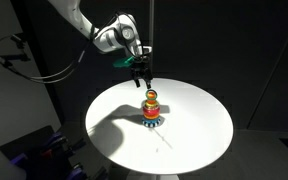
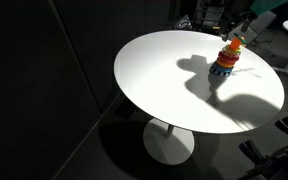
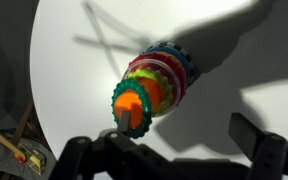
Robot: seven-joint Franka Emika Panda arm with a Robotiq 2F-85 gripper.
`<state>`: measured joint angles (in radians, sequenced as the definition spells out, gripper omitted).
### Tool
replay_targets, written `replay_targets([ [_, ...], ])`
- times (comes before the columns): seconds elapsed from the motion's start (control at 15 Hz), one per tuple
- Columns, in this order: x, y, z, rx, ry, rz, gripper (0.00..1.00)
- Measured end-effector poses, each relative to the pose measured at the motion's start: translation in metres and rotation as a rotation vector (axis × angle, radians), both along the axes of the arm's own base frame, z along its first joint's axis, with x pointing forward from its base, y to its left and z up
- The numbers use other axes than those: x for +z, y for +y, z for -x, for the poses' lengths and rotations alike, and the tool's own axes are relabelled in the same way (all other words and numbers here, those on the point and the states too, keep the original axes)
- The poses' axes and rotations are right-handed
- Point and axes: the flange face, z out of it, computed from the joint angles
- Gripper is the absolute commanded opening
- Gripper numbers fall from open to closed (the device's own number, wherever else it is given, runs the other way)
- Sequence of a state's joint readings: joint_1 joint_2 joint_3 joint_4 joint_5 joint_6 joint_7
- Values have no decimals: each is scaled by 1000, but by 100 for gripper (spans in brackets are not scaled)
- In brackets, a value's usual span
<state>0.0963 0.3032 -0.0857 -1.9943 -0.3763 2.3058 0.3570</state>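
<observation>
- The gripper (image 1: pixel 142 72) hangs in the air over the round white table (image 1: pixel 199 140). It's released: jaws spread wide, nothing between them.
- In the wrist view the two dark fingers (image 3: pixel 79 152) sit at about 7 and 5 o'clock in the frame. They're well apart, and the gripper (image 3: pixel 169 152) isn't touching anything.
- Nearest thing is a stacking ring toy (image 1: pixel 152 107), standing upright on the table. It's just off the table's middle, toward 12 o'clock in that exterior view.
- From the toy, the gripper is up at roughly 11 o'clock, near it but clear of it.
- The wrist view looks down the toy (image 3: pixel 154 85) from its top end: an orange top piece (image 3: pixel 134 105), a teal gear-shaped ring (image 3: pixel 119 95) around it, then green, yellow, red and blue rings behind.
- In an exterior view the toy (image 2: pixel 225 58) sits toward 2 o'clock on the tabletop (image 2: pixel 164 80), with the table's pedestal foot (image 2: pixel 170 142) below.
- The gripper is probably the dark bit at the top edge there, too cropped to be sure.
- The white arm (image 1: pixel 84 25) comes in from 10 o'clock, and its shadow falls across the table.
</observation>
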Motion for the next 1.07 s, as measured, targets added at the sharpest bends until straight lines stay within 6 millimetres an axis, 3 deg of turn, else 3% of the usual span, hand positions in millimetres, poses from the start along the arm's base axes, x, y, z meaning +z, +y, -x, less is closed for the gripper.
replay_targets([
  [1.07,-9,-6,5,-13,1,-2,100],
])
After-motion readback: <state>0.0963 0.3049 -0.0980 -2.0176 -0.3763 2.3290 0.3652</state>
